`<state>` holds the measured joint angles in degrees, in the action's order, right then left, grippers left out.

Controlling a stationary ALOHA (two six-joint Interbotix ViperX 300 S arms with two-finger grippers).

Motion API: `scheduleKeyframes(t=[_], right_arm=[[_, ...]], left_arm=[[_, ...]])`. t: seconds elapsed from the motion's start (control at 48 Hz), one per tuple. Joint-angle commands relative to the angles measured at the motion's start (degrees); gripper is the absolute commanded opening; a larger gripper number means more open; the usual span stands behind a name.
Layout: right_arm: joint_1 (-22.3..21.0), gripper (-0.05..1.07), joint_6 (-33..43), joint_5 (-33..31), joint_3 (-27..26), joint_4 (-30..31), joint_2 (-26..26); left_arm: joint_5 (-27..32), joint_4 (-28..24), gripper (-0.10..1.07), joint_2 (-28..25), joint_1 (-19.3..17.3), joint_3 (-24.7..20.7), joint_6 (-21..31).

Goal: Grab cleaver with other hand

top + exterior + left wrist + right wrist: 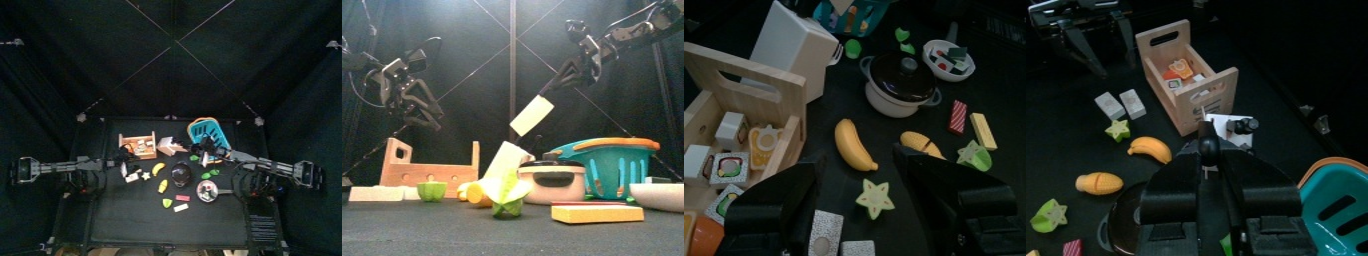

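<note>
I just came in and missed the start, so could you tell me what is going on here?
The right gripper holds a toy cleaver by its handle, blade hanging in the air above the cream pot. The left gripper hangs open above the wooden crate, not touching the cleaver. Toy food lies around on the table.

One cleaver [533,115], one pot [899,82], perhaps two star pieces [875,198].

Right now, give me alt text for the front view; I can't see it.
The right gripper holds a toy cleaver by its handle, high above a cream pot, blade hanging down. The left gripper hangs open above a wooden rack; a teal basket stands on the right.
</note>
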<state>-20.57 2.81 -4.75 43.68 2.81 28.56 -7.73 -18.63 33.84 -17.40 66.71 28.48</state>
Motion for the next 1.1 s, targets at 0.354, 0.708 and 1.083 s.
scheduleKeyframes(t=[0.354, 0.708, 1.083], right_arm=[[4.8, 0.42, -0.1, 7.2, 2.0, -0.2, 1.5], [10.4, 0.42, -0.1, 25.5, 5.6, -0.2, 0.7], [13.5, 0.42, -0.3, 30.2, 3.9, 0.1, -4.0]], left_arm=[[-6.7, -4.0, 0.91, 0.7, -0.2, -0.6, -1.9], [-28.6, -6.3, 0.91, 0.3, -0.5, 1.6, -11.2], [-37.8, 0.9, 0.91, -1.4, 0.5, 1.3, -16.1]])
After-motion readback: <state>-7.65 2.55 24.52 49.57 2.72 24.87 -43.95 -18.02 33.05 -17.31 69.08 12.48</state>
